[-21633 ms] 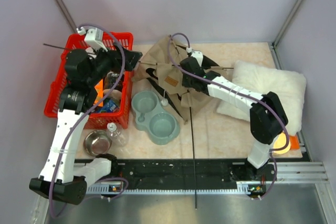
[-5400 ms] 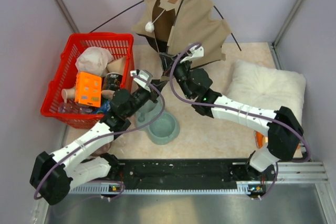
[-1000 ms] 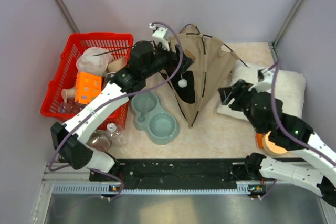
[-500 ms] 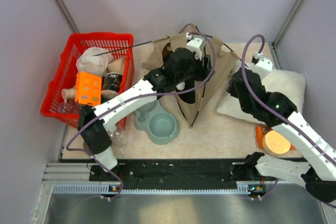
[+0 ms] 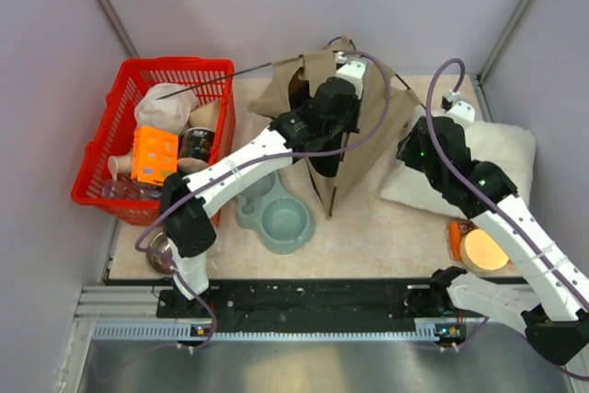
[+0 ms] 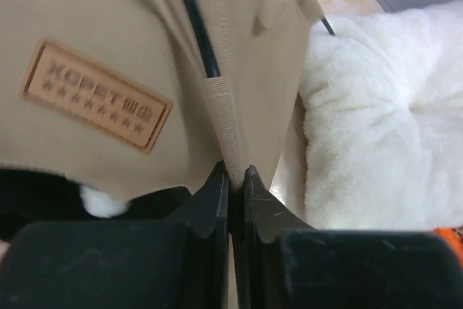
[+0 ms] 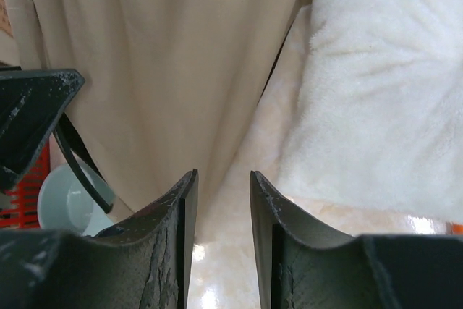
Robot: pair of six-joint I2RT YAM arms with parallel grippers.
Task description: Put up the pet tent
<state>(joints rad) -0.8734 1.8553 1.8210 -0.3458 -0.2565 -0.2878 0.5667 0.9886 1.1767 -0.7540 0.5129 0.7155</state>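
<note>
**Two arms at the pet tent: left pinching fabric, right open**

The pet tent [image 5: 373, 131] stands at the middle of the far edge of the worktop [image 5: 386, 227]. It is a tall, half-spread tan cone. It sits between the red basket [image 5: 138, 71] at the left edge and the white cushion [image 5: 488, 158] at the right edge, and is just beside the cushion. One thin dark pole [image 5: 216, 80] sticks out of the tent's top toward the left, with its tip over the basket.

Left gripper [image 6: 234, 175]: the fingers are pressed together on a narrow strip of tan fabric, at a seam where a dark pole runs into the cloth. In the left wrist view the brown label patch [image 6: 94, 95] lies left of the pinch. A bit of the white pompom [image 6: 98, 200] shows below the patch, against the finger body.

Right gripper [image 7: 221, 179]: the fingers stand apart with nothing between them. They point at the tent's lower right panel, near the cushion's edge. I cannot tell whether they touch the fabric.

A grey-green double bowl [image 5: 276, 213] sits toward the near edge from the tent, just beside the tent's lowest corner.
</note>
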